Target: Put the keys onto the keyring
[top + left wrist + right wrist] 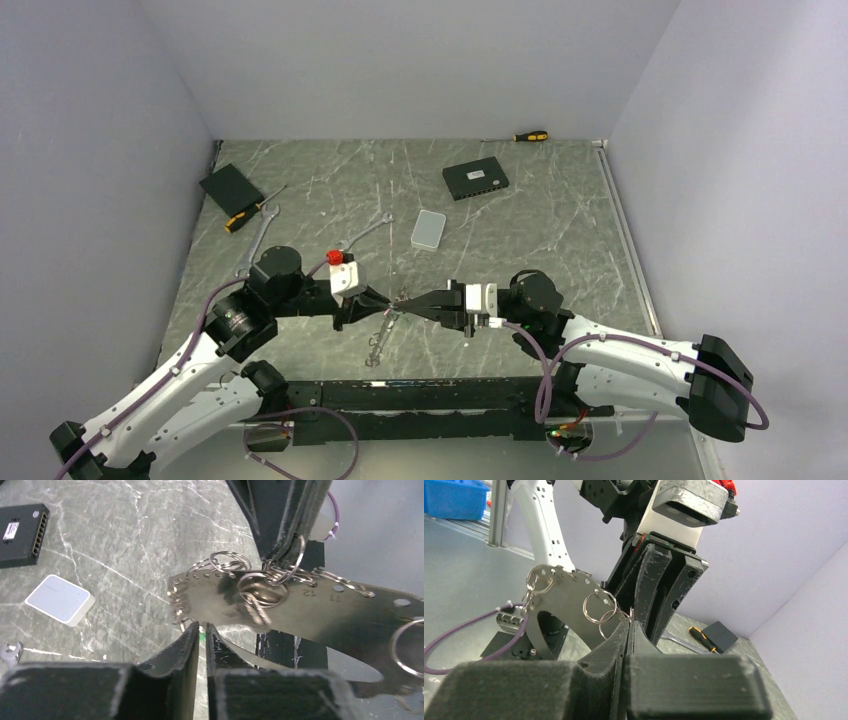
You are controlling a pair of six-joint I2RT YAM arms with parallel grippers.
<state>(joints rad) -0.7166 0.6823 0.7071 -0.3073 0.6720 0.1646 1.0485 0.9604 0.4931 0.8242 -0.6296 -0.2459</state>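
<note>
— What did the top view show?
— Both hands met above the surface [560, 250], towards its near edge. The left hand [384, 304] faced the right hand [412, 299], with the keyring [399, 298] between them.
— And the left wrist?
— Its fingers [185, 650] stood nearly together, a thin gap left. Whether they pinched the holed metal plate [310, 605], I couldn't tell.
— The right wrist?
— The right hand was clamped on the keyring's wire.

"Where's the flat silver metal key plate [310, 612]?"
"Raised above the surface, near its front edge, tilted. Thin silver wire keyring loops [260, 592] hang through holes along its rim."
</note>
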